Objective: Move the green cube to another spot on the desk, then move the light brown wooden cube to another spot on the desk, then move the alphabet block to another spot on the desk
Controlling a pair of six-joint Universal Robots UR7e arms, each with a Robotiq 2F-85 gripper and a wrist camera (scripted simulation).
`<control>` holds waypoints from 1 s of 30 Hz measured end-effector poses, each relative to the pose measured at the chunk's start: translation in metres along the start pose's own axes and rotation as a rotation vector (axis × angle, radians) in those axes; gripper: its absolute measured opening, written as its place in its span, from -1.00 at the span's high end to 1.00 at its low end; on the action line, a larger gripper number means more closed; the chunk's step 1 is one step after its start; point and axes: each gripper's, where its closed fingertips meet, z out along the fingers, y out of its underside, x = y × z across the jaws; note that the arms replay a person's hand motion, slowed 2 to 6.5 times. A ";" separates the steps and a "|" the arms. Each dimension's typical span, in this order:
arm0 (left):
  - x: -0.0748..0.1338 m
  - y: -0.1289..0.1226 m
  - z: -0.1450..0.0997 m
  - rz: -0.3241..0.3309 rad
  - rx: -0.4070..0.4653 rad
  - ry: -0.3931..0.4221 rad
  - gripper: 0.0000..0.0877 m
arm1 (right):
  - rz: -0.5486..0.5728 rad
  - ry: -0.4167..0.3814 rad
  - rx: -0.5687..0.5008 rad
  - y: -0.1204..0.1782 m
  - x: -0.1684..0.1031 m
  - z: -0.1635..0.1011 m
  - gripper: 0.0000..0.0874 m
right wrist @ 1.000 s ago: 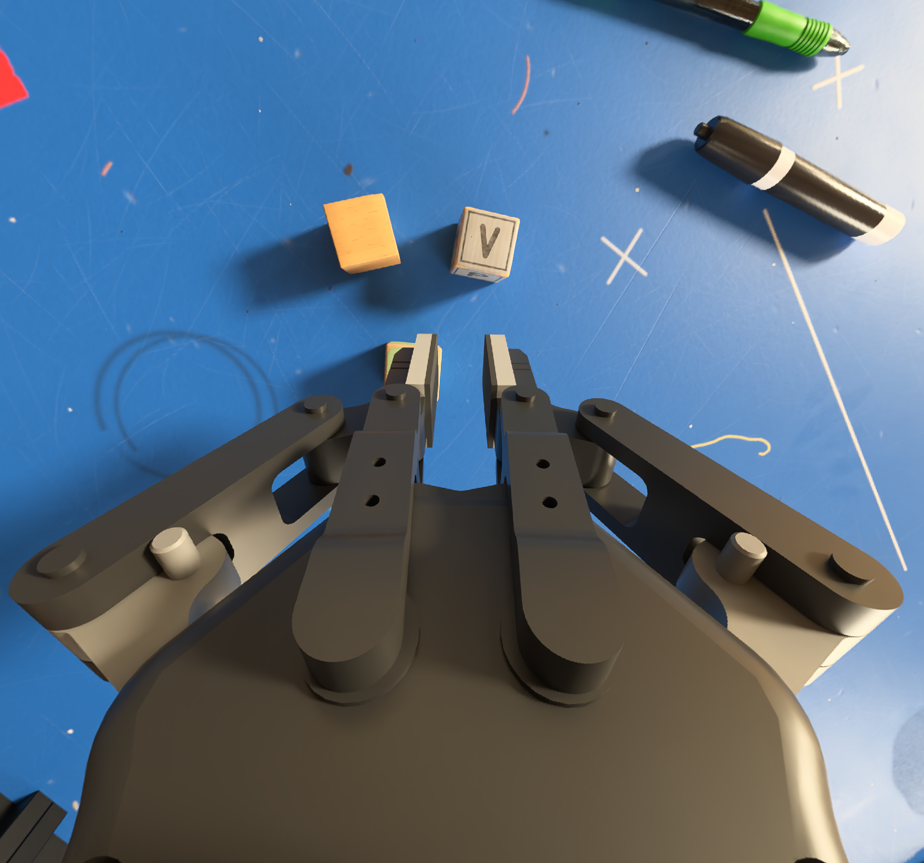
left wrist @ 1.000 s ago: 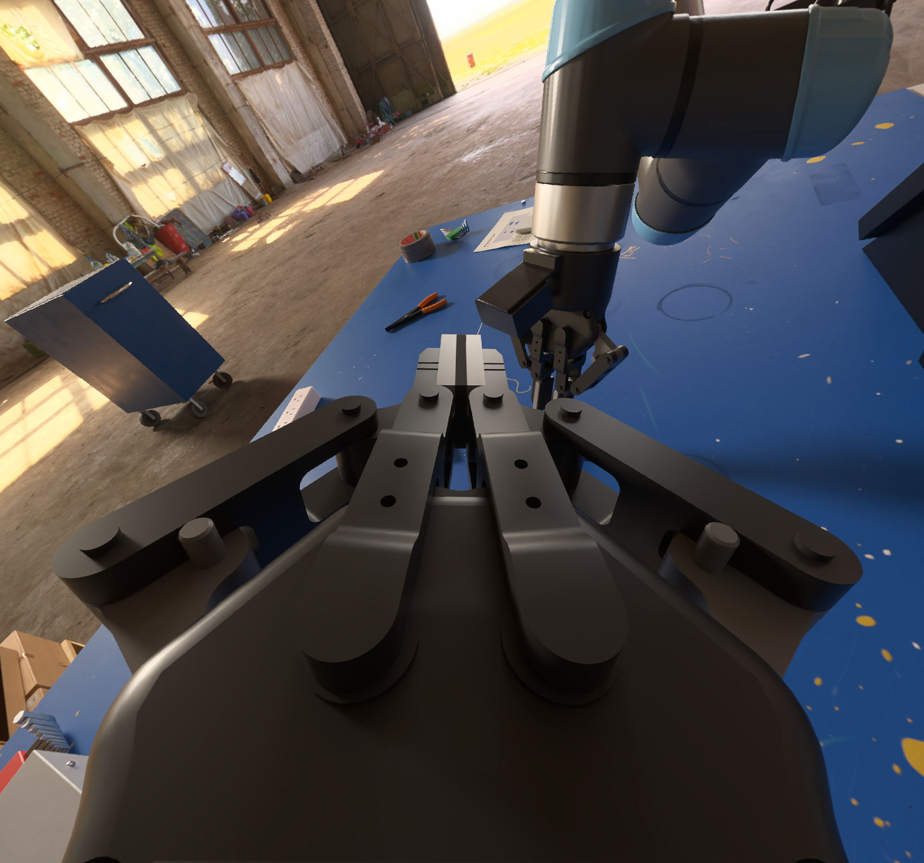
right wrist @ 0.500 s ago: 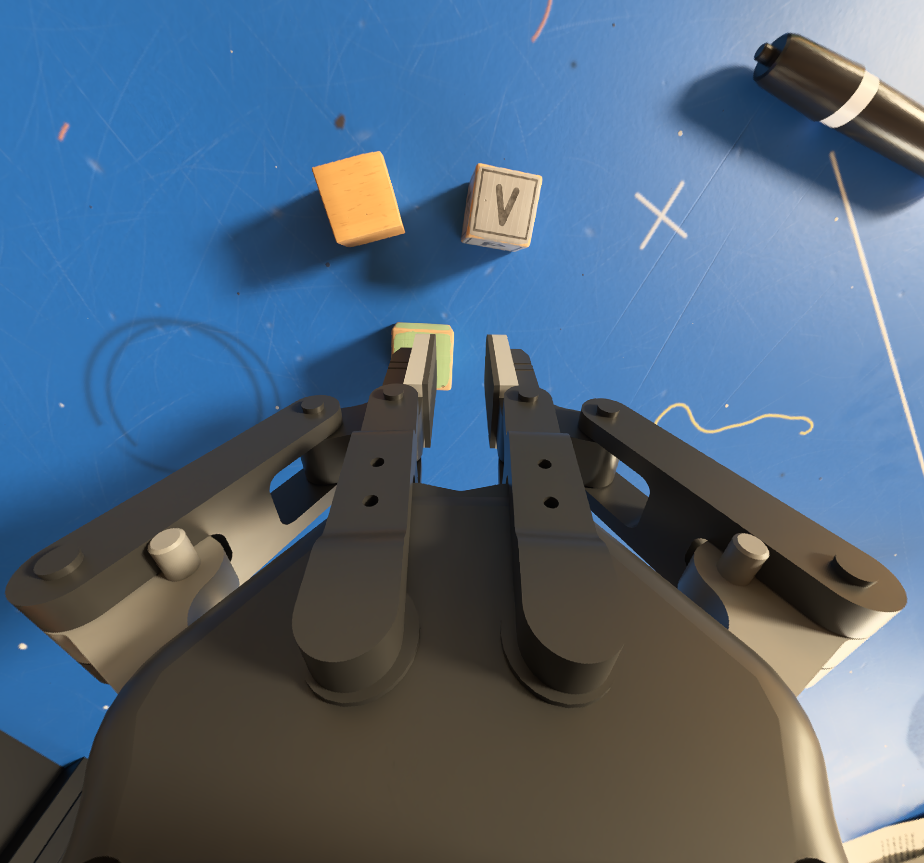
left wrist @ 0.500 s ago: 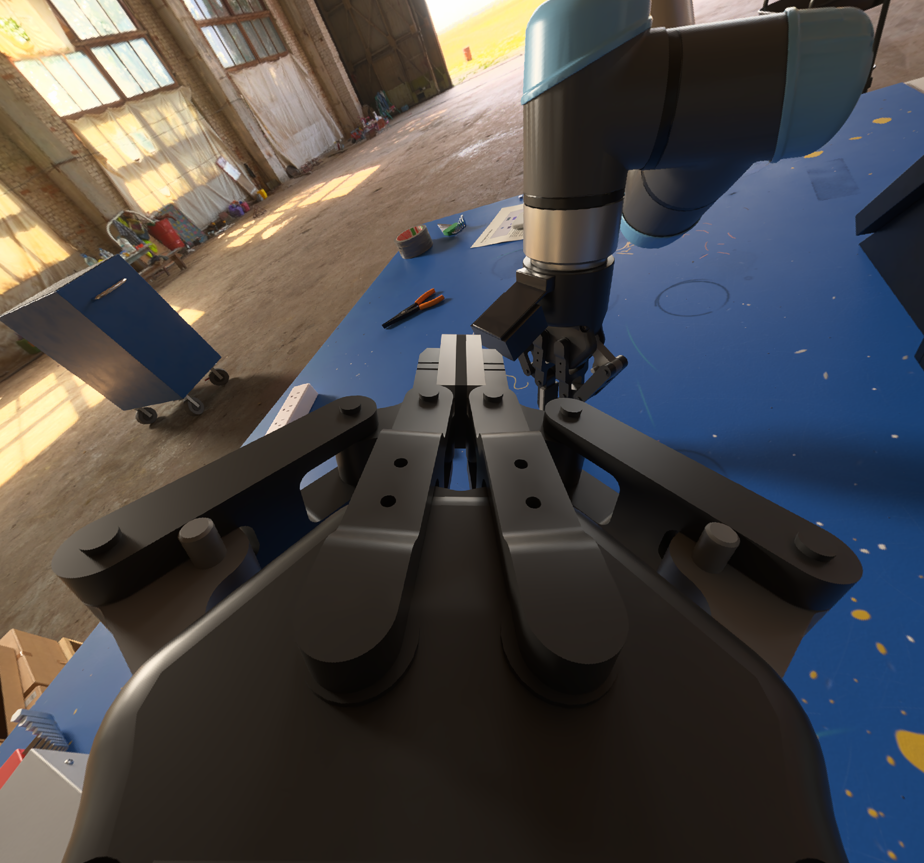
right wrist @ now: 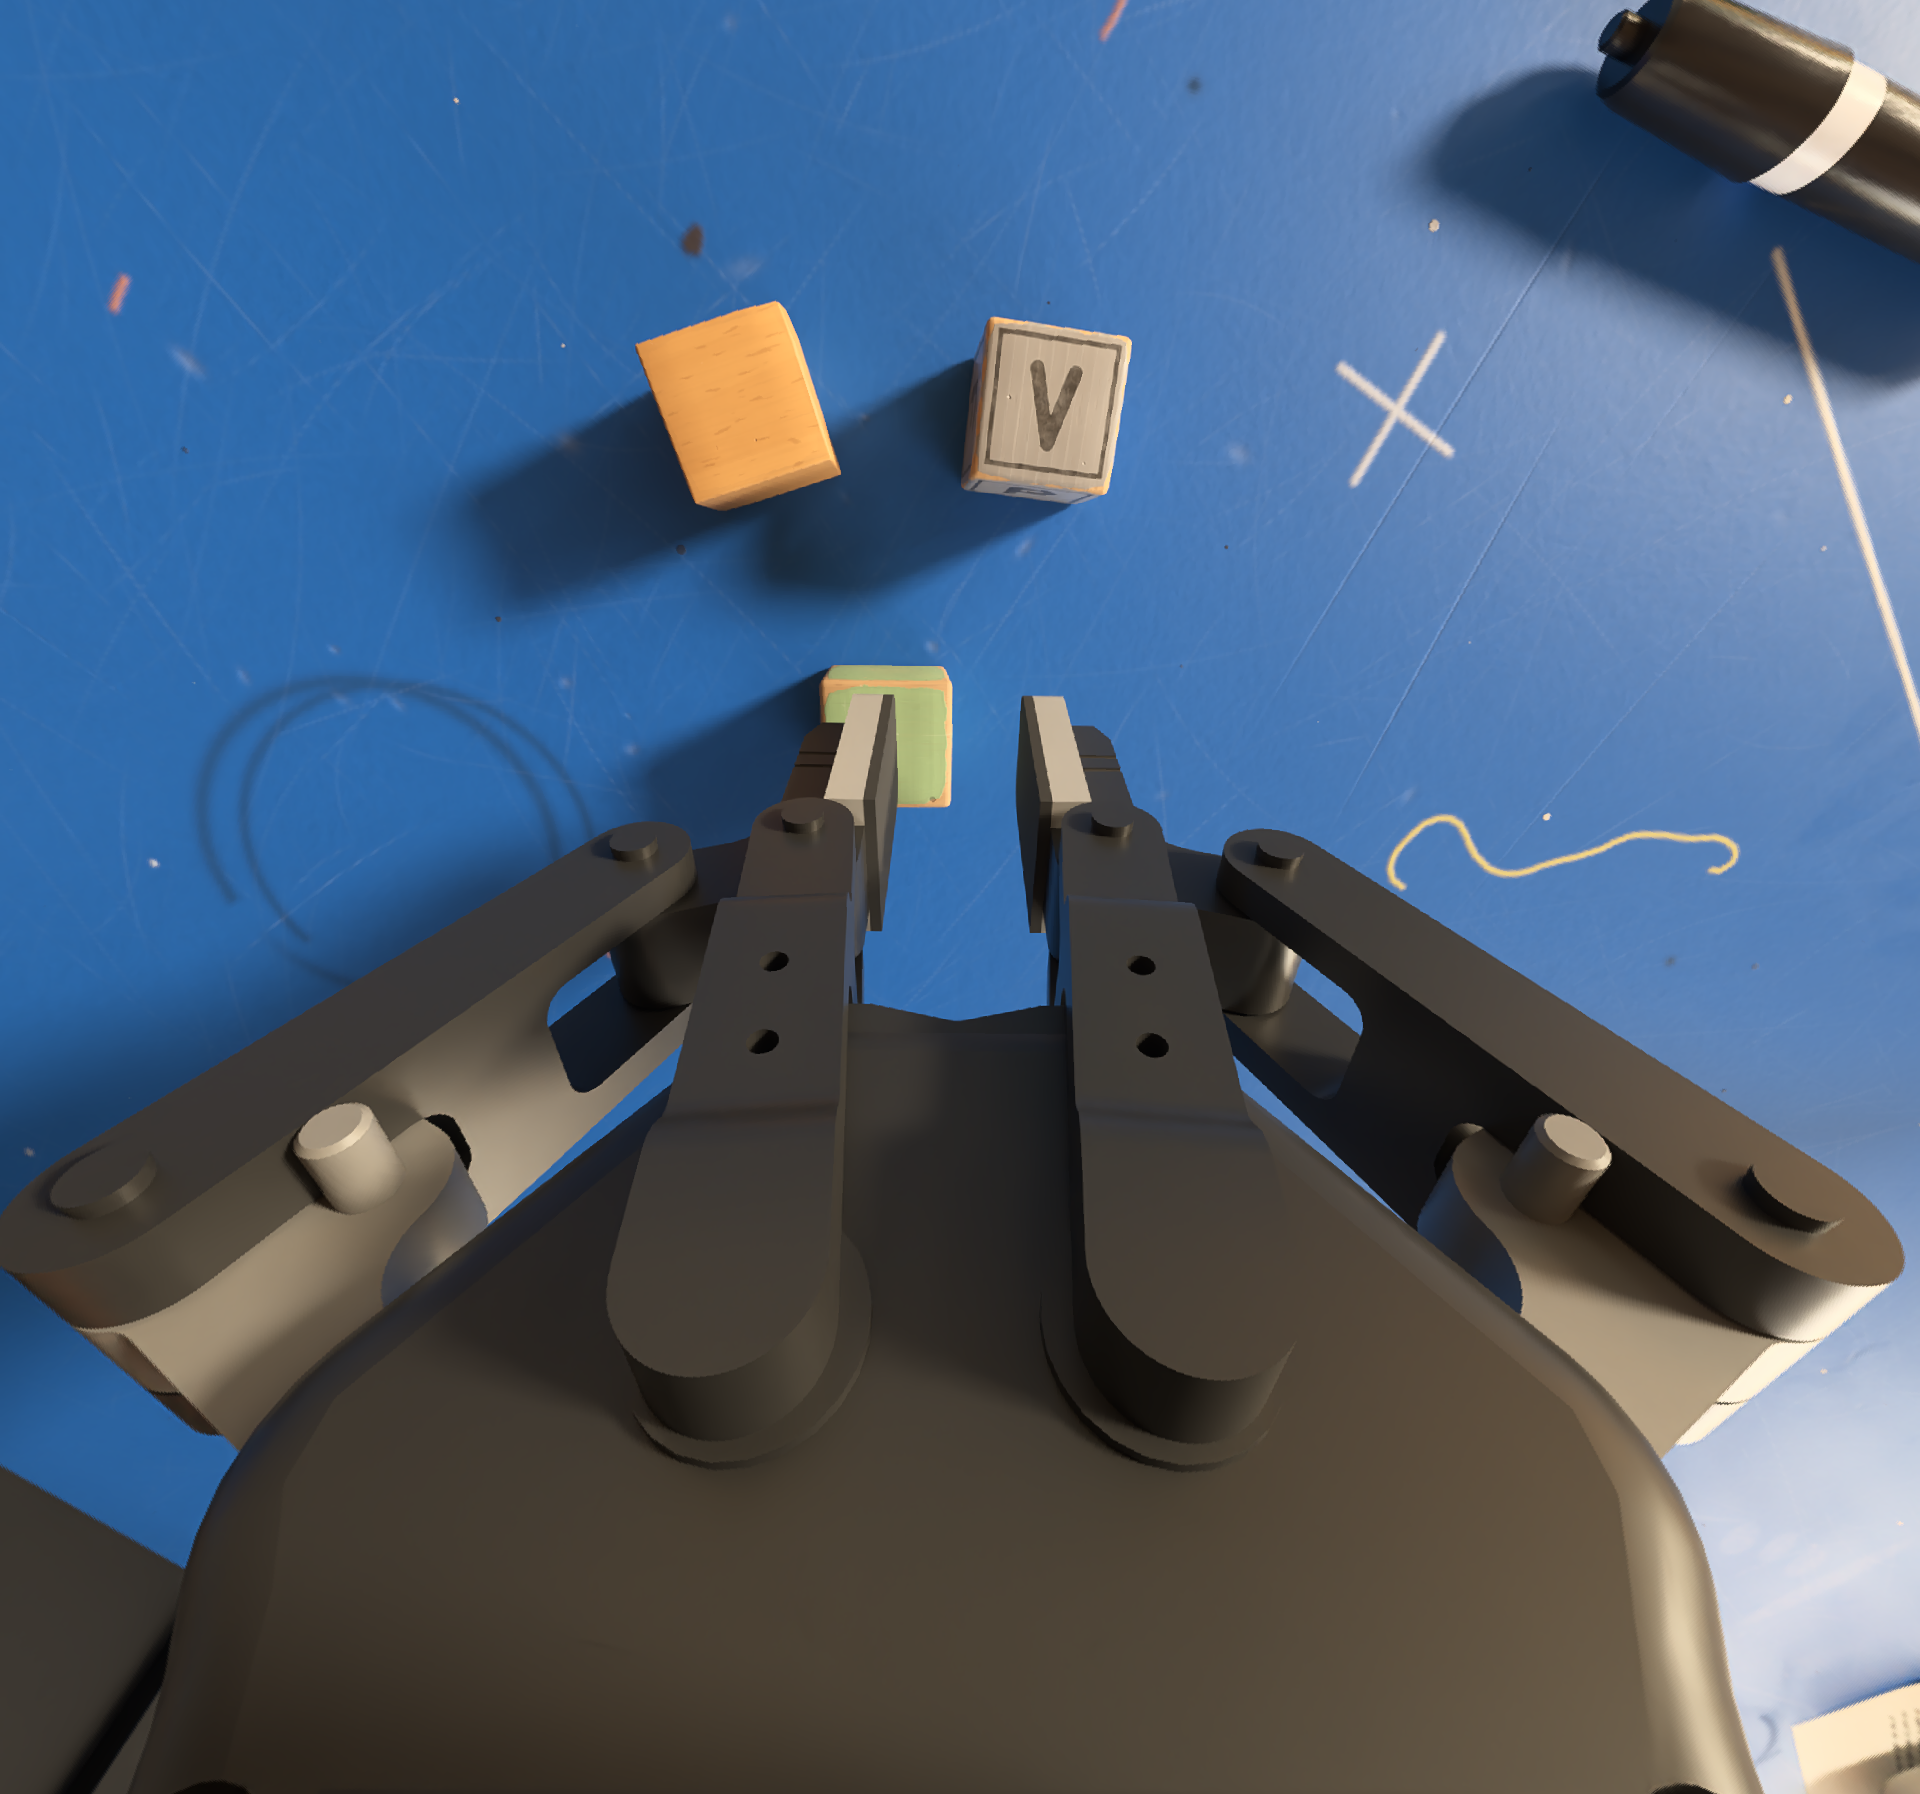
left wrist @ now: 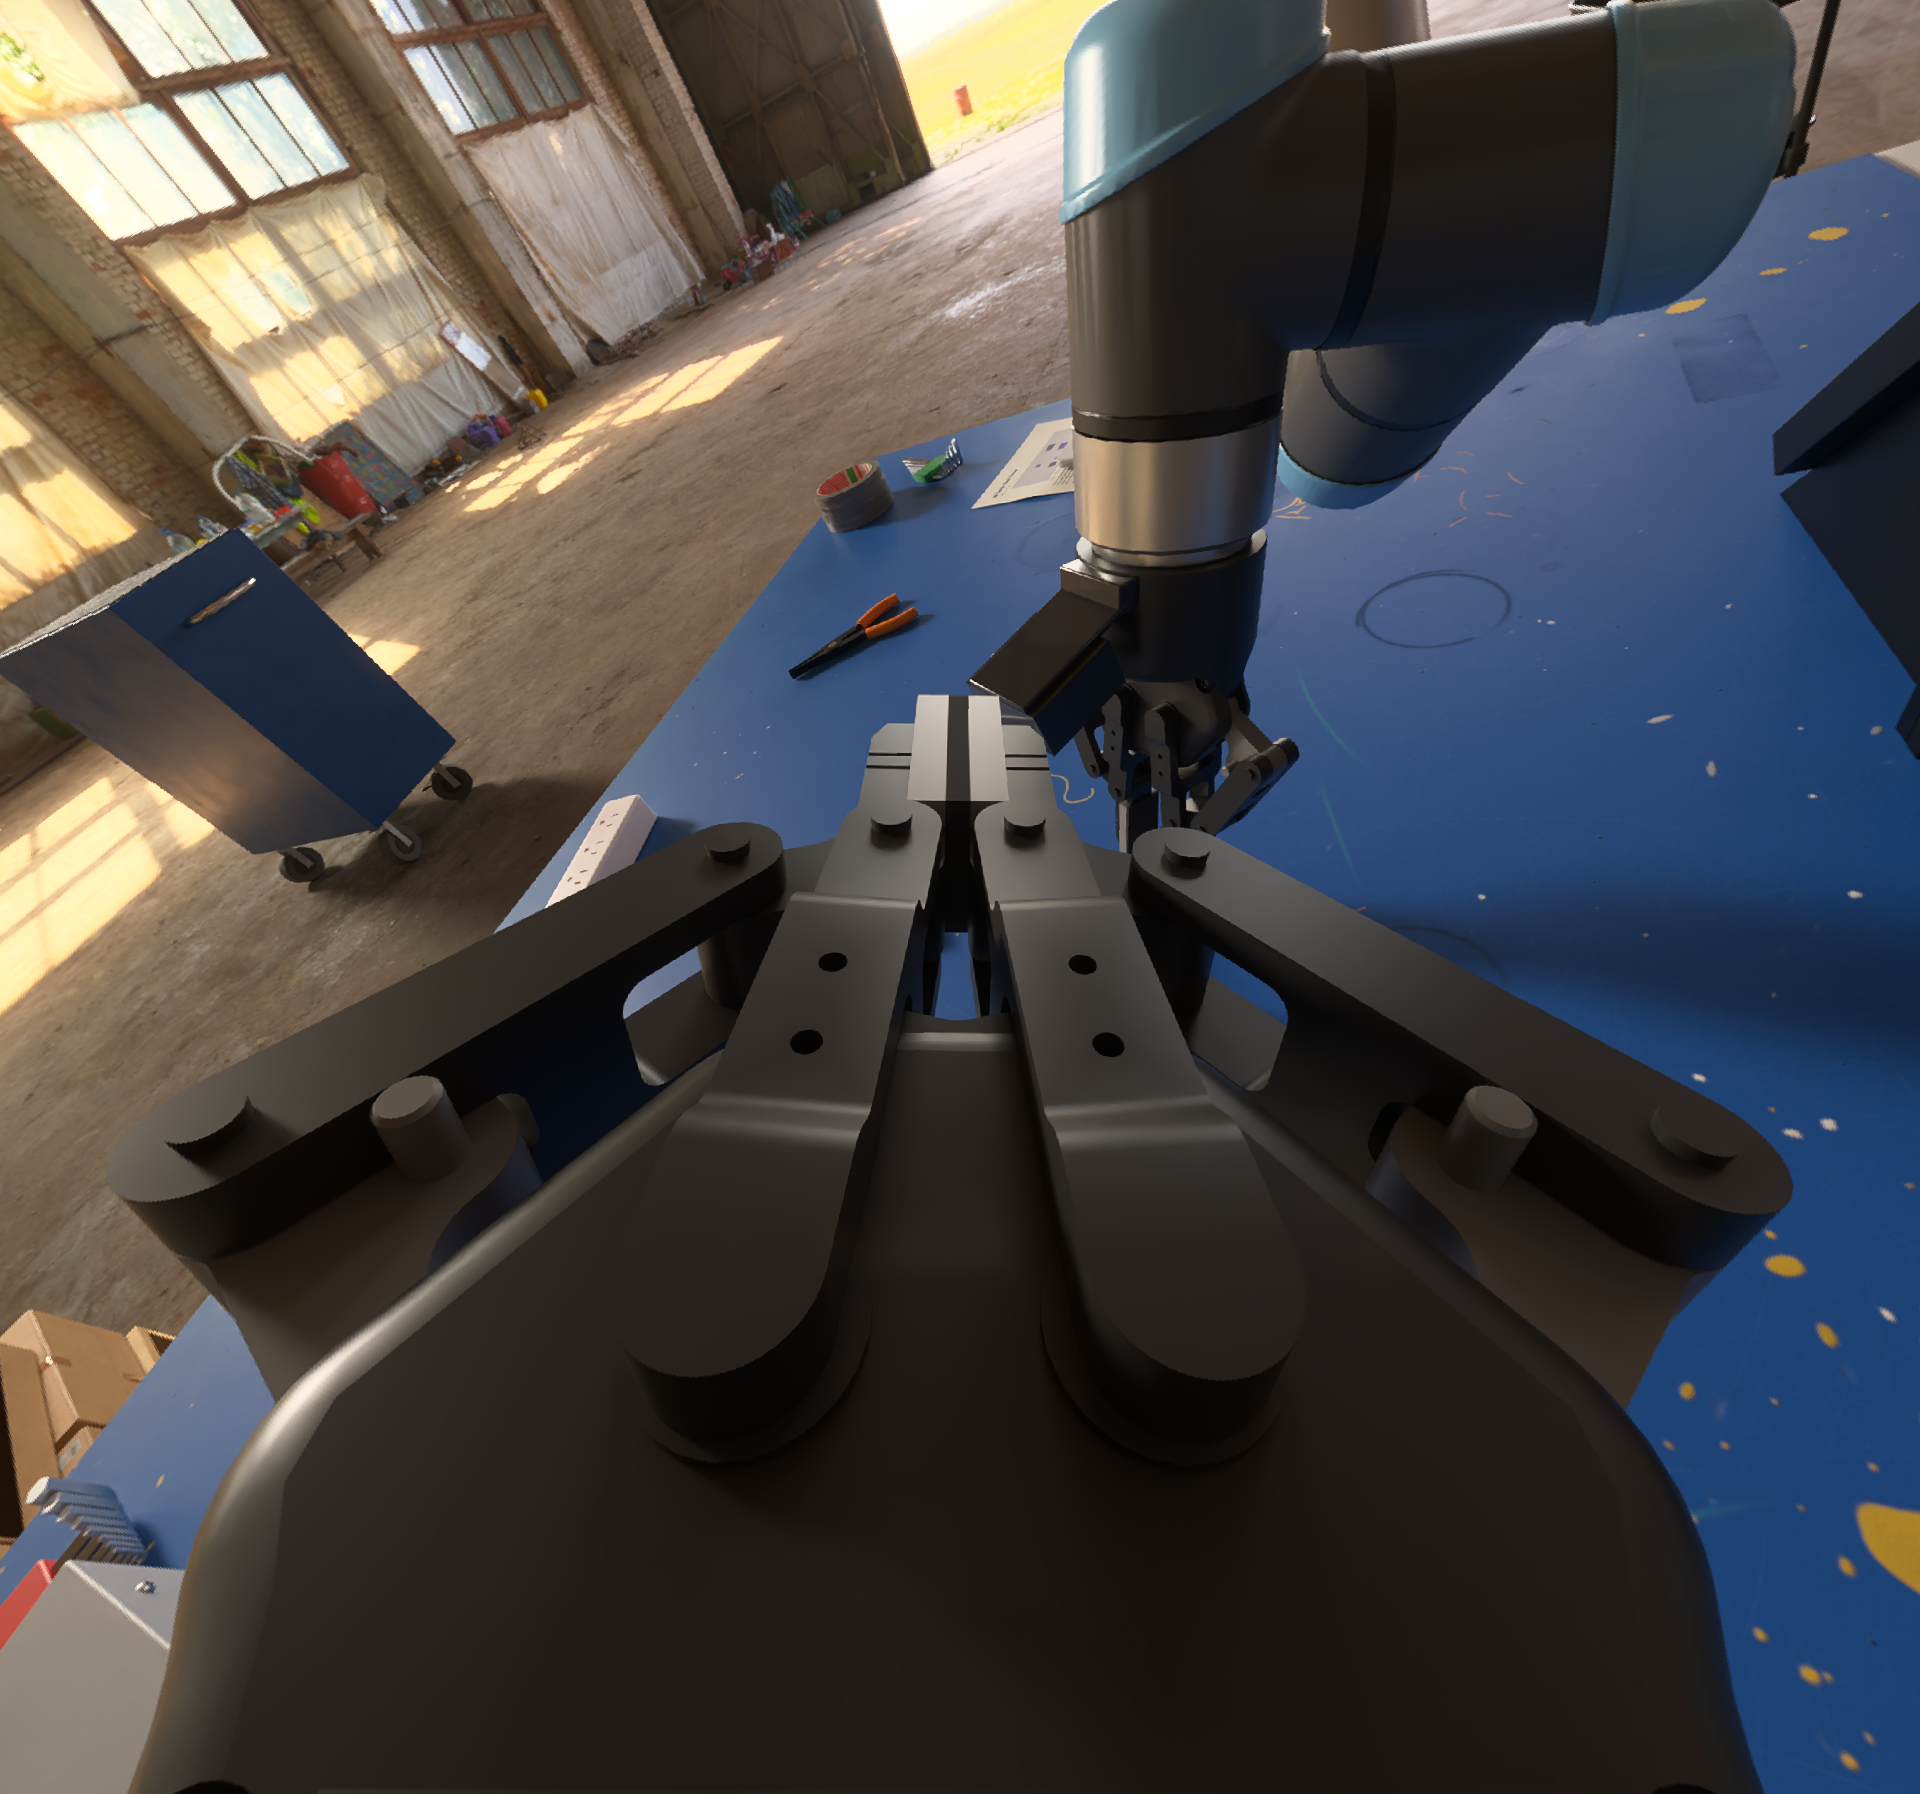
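Note:
In the right wrist view, the green cube [right wrist: 914, 742] lies on the blue desk [right wrist: 364, 134], partly behind my left finger [right wrist: 860, 757]. My right gripper [right wrist: 956, 757] is open just above it, with the cube toward the left side of the gap. The light brown wooden cube [right wrist: 738, 404] and the alphabet block [right wrist: 1047, 409] sit side by side a little beyond. In the left wrist view, my left gripper [left wrist: 954, 747] is shut and empty, raised over the desk; the right gripper [left wrist: 1174, 788] shows beyond it, pointing down.
A black marker [right wrist: 1787, 123] lies at the far right and a yellow thread [right wrist: 1558, 851] to the right of the fingers. Pliers [left wrist: 857, 632], a tape roll [left wrist: 854, 494], a paper sheet [left wrist: 1029, 477] and a white power strip [left wrist: 603, 840] lie near the desk's left edge.
My right gripper has come lower and closer to the cubes. More of the green cube now shows between its fingers. The left gripper has stayed shut and in place.

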 end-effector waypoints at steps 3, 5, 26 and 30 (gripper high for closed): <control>0.001 0.000 0.000 0.001 -0.002 0.003 1.00 | 0.011 -0.010 0.006 -0.001 -0.002 0.000 0.48; 0.001 0.000 0.000 0.002 -0.004 0.006 1.00 | 0.020 -0.021 0.009 -0.001 -0.003 0.000 0.46; 0.003 0.003 0.003 0.012 -0.022 0.010 1.00 | 0.057 -0.100 0.038 -0.004 -0.015 -0.002 0.05; 0.003 0.004 0.004 0.012 -0.024 0.012 1.00 | 0.045 -0.088 0.028 -0.003 -0.015 -0.001 -0.01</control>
